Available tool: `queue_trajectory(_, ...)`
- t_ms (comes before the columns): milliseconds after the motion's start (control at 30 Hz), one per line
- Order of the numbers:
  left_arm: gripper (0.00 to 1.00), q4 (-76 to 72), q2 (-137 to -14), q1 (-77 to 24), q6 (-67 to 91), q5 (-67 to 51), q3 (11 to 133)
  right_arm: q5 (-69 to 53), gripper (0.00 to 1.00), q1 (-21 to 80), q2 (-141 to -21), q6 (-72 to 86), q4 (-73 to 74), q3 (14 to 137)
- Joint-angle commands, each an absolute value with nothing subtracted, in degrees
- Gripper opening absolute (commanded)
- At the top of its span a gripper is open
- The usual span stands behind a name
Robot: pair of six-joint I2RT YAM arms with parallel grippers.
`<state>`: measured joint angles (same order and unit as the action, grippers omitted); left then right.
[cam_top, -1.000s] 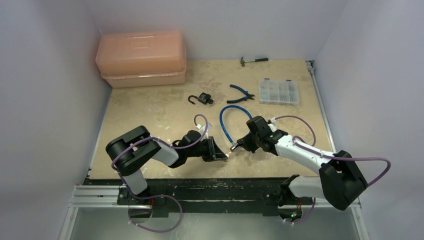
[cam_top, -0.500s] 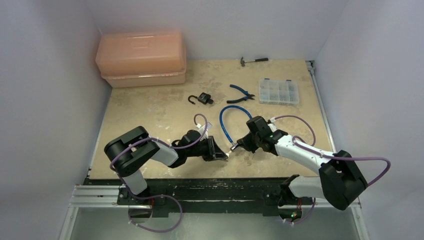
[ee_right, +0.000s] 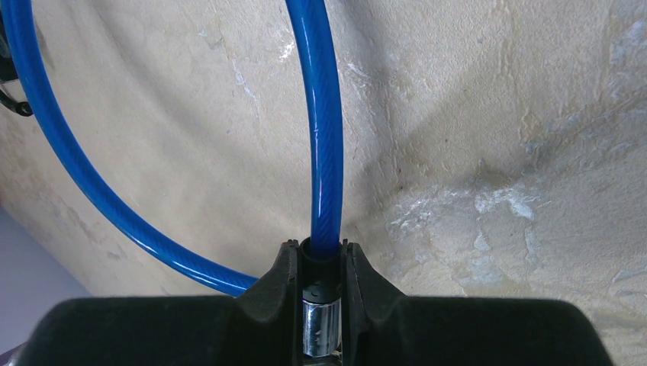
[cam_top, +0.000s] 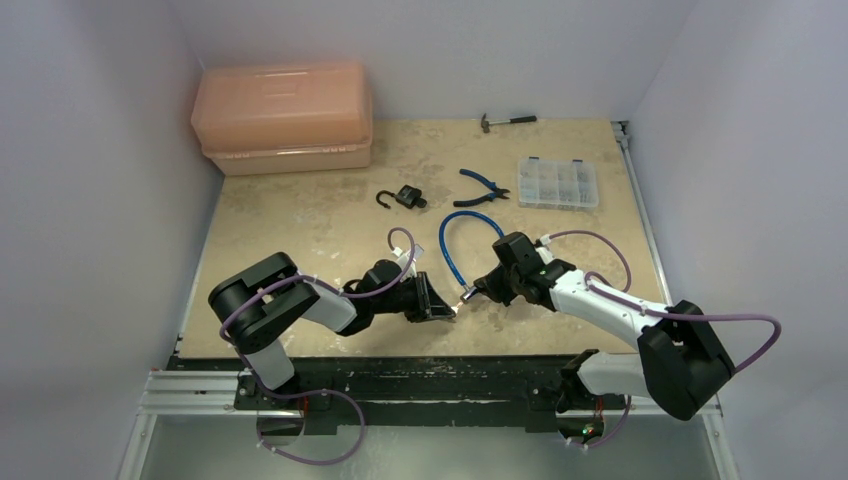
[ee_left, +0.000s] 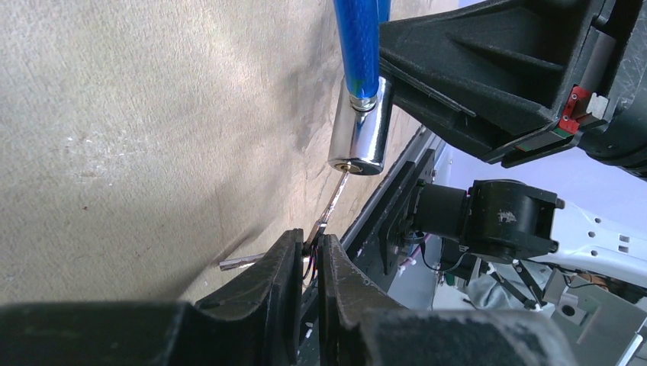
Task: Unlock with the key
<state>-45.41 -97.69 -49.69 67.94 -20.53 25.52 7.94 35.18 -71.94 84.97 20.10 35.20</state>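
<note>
My left gripper [ee_left: 309, 245] is shut on the key [ee_left: 334, 197], pinching its dark head between the fingertips. The thin metal blade reaches up into the keyhole at the end of the chrome lock cylinder [ee_left: 365, 130] of the blue cable [ee_left: 358, 38]. My right gripper [ee_right: 320, 255] is shut on that cylinder [ee_right: 318, 328], just where the blue cable [ee_right: 324, 152] leaves it and loops away over the table. In the top view the left gripper [cam_top: 445, 308] and the right gripper [cam_top: 475, 292] meet tip to tip near the table's front edge, with the cable [cam_top: 448, 245] arching behind them.
A small black padlock [cam_top: 405, 198] with an open shackle lies mid-table. Blue-handled pliers [cam_top: 483, 186] and a clear parts box [cam_top: 558, 183] are to its right, a hammer [cam_top: 508, 120] at the back. An orange toolbox [cam_top: 283, 118] fills the back left corner.
</note>
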Motion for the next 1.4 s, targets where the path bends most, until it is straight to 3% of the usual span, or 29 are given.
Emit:
queue_trajectory(0, 0.00, -46.9, -97.4, -50.0, 66.5, -19.6, 27.0, 8.5, 0.00, 35.0, -71.3, 84.7, 17.4, 35.6)
queue_trajectory(1367, 0.00, -43.8, -98.4, -50.0, 64.8, -18.8, 28.4, 8.2, 0.00, 35.0, -73.1, 84.3, 17.1, 37.0)
